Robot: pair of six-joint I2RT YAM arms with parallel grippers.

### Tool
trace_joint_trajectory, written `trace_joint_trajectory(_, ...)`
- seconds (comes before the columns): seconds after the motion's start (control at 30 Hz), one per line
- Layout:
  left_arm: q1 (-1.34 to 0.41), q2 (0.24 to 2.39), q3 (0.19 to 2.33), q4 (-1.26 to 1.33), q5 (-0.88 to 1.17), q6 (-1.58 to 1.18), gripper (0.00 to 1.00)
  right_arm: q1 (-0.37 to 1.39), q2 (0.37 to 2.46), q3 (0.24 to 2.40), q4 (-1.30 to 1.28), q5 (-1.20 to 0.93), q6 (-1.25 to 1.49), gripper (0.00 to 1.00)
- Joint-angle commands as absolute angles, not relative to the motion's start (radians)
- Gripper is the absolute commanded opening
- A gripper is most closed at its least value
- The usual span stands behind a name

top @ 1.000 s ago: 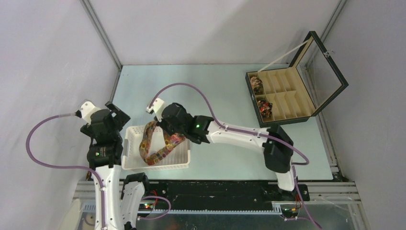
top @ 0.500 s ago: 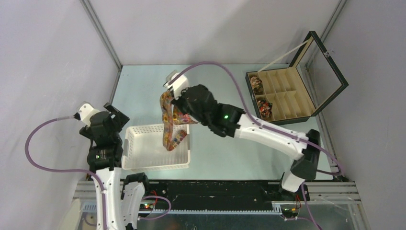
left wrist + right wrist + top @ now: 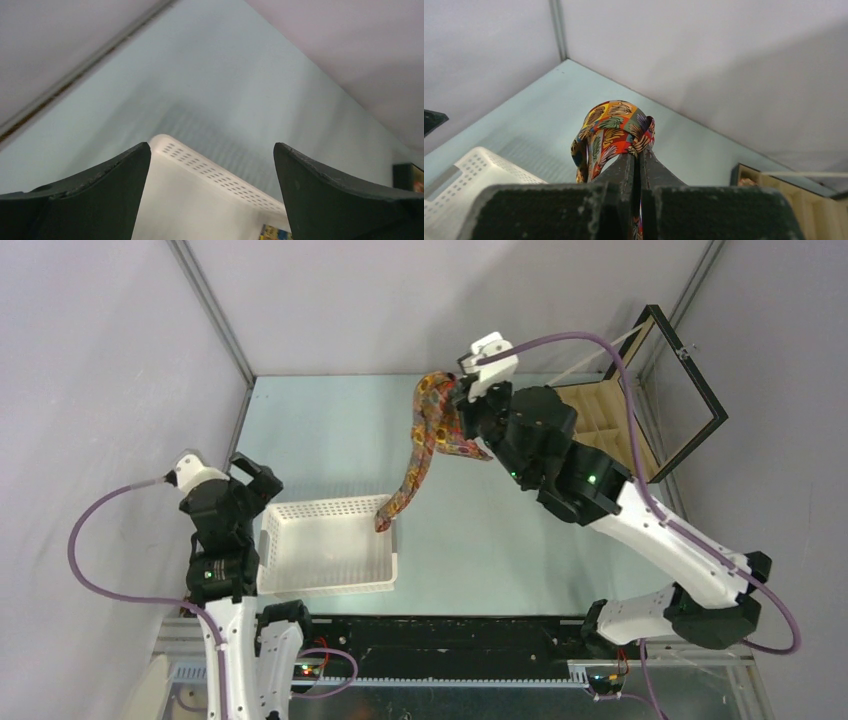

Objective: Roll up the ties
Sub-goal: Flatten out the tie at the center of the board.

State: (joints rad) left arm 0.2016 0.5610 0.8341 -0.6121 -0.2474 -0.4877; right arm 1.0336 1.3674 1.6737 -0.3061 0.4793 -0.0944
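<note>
A pale green table (image 3: 330,430) carries the scene, with everything placed here against the white perforated basket (image 3: 325,545) near its front-left edge. The right arm (image 3: 660,530) stretches up and away from the basket toward the far right of the table. The left arm (image 3: 215,570) stands just beside the basket's left wall. Well apart from the basket, at the far right, a black compartmented box (image 3: 612,418) sits with its glass lid raised, partly hidden behind the right arm.

One multicoloured tie (image 3: 425,435) hangs in the air beyond the basket's far right corner. Its upper part is bunched in a loop (image 3: 616,125) and its loose tail trails down to that corner. Whether the tip touches the rim cannot be told from above.

The right gripper (image 3: 462,405) is clamped tight on the tie, fingers pressed together just below the loop in the right wrist view (image 3: 636,157). The left gripper (image 3: 255,475) hovers at the basket's far left corner, jaws spread wide and holding nothing (image 3: 211,146).
</note>
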Motion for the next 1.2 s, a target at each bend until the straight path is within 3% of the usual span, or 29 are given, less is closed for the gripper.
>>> trace_joint_trajectory(0.0, 0.209, 0.598, 0.799, -0.501, 0.01, -0.508, 1.0, 1.0, 1.273, 1.618, -0.367, 0.578, -0.088, 0.0)
trace_joint_trajectory(0.13, 0.186, 0.634, 0.749, -0.436, 0.12, -0.559, 0.99, 0.965, 1.196, 1.534, -0.421, 0.682, -0.029, 0.0)
trace_joint_trajectory(0.5, 0.019, 0.675, 0.685, -0.382, 0.088, -0.59, 0.96, 0.951, 1.014, 1.247, -0.579, 0.693, 0.165, 0.0)
trace_joint_trajectory(0.7, -0.036, 0.695, 0.579, -0.325, 0.117, -0.689, 0.94, 0.955, 0.982, 1.166, -0.648, 0.773, 0.243, 0.0)
trace_joint_trajectory(1.17, -0.117, 0.737, 0.39, -0.154, 0.155, -0.88, 0.88, 0.957, 0.91, 1.019, -0.645, 0.742, 0.346, 0.0)
